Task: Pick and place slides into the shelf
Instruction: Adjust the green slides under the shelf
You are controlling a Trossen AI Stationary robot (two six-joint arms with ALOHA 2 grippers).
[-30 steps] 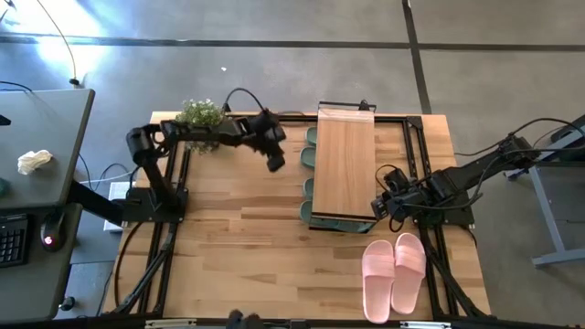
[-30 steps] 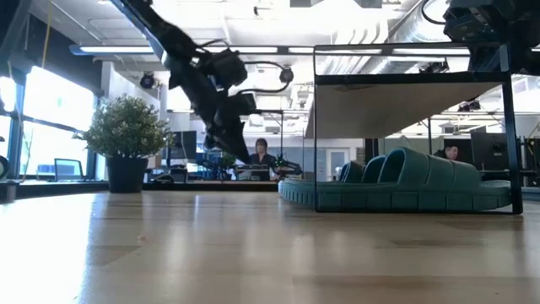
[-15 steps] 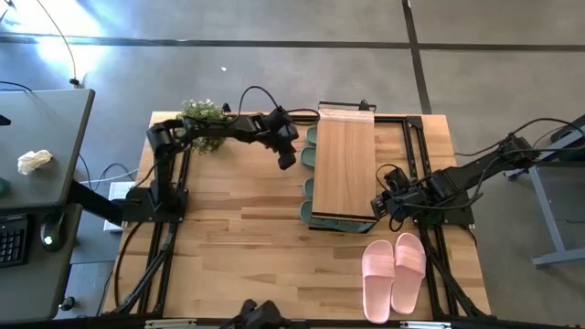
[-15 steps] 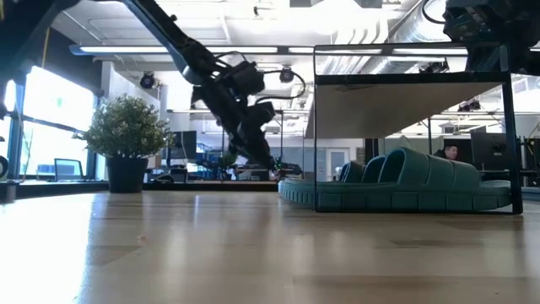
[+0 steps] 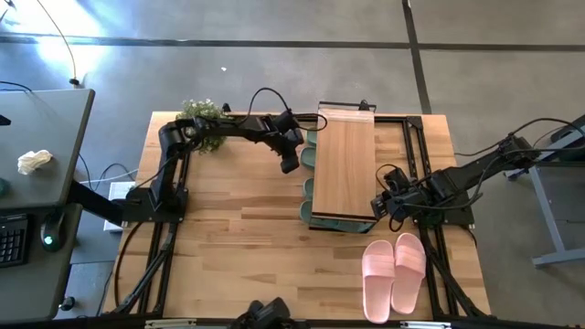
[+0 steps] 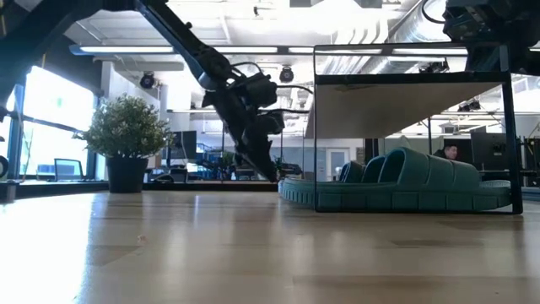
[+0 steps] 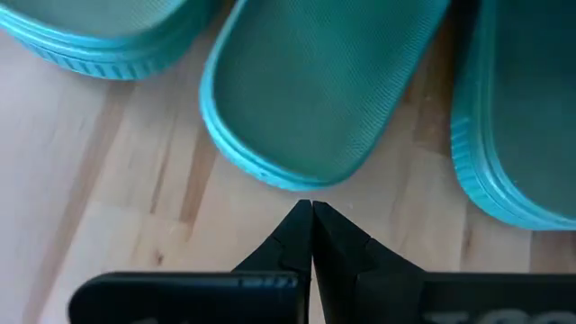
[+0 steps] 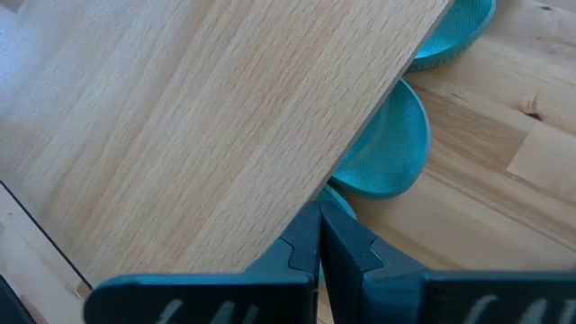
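Four slides [image 5: 308, 174] under the shelf [image 5: 345, 164], two slides [image 5: 394, 272] beside it.

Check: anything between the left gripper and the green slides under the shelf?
Nothing visible. The left gripper, shut, points at the green slides sticking out from under the shelf, with only bare tabletop between them.

Table [image 5: 238, 228]: shelf [image 5: 345, 164], 2 pink slides [image 5: 394, 271], plant [image 5: 203, 117].

Grey concrete floor [image 5: 274, 55], bright windows [image 6: 42, 127], potted plant [image 6: 126, 135].
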